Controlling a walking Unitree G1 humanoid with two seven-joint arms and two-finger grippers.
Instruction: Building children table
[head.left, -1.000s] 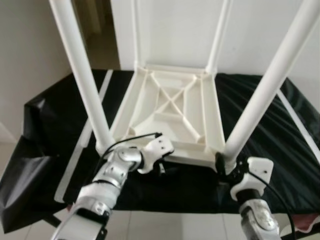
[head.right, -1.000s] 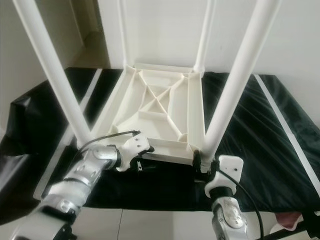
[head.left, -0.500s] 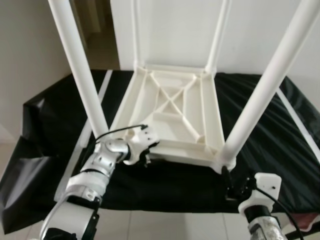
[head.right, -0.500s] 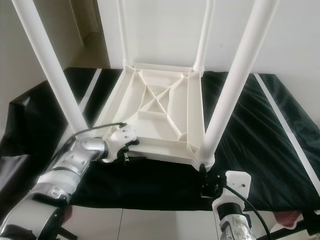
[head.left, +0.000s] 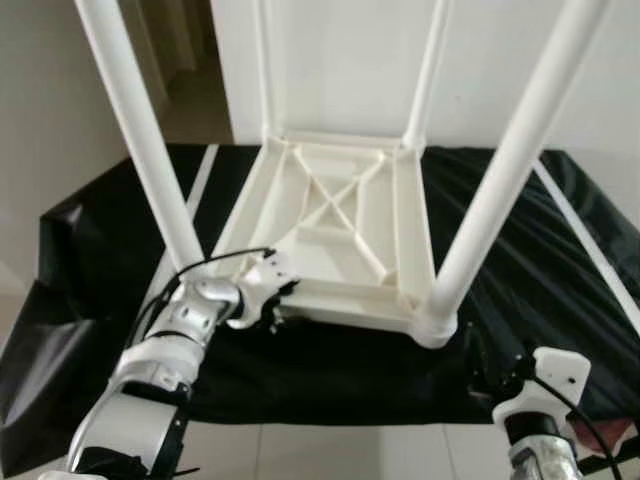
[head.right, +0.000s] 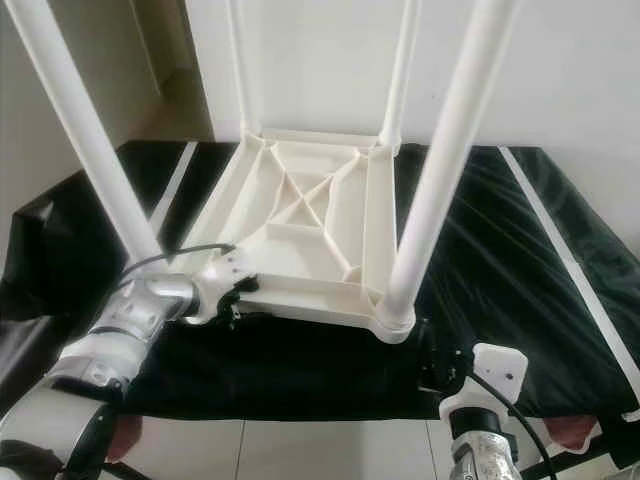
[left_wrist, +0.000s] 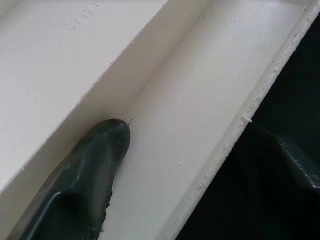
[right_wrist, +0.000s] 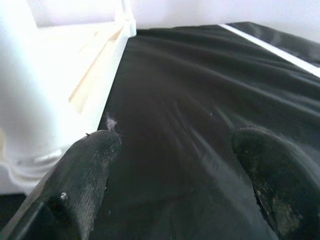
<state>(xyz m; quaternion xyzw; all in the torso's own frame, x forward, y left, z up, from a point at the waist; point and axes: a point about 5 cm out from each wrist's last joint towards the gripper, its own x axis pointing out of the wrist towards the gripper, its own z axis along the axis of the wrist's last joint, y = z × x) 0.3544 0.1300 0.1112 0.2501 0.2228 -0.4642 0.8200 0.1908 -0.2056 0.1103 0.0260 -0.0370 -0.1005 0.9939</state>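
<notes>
Left fingers (left_wrist: 95, 165) straddle upturned table's rim (head.left: 350, 300); right fingers (right_wrist: 95, 165) spread above black sheet (head.left: 560, 260).

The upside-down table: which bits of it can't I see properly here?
- Table: the tops of all four legs run off the upper edge of both eye views.
- Its top face lies flat on the black cloth, hidden.
- Near rim under the left gripper: covered by the wrist.
- Right wrist view: nearest leg blurred white.

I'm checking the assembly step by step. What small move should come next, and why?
Probably bring the right gripper back to the near right leg: its jaws are open over the black cloth, while the left gripper straddles the upturned table's rim.
</notes>
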